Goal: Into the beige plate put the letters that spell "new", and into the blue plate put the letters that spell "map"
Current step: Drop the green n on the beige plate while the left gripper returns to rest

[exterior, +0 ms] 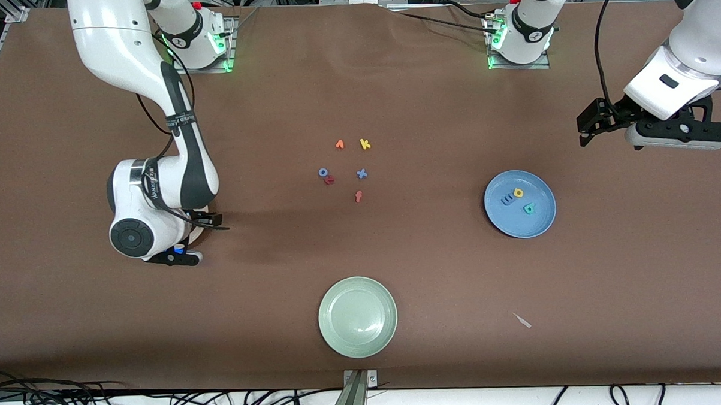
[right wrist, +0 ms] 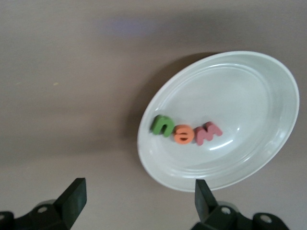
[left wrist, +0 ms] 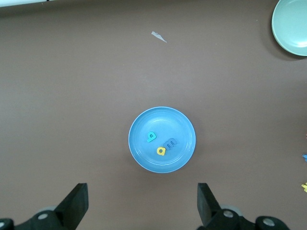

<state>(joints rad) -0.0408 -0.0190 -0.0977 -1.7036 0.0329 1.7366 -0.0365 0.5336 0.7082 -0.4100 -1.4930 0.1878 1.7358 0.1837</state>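
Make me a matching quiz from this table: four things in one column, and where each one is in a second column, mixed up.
Things:
1. small yellow foam letter a
2. small orange foam letter e
3. small blue foam letter x
4. open right gripper

Places:
A. on the bare brown table, among loose letters
B. in the round beige plate
C. over the beige plate
D. in the round blue plate

Pairs: 1-D, 2-B, 3-A, 4-C
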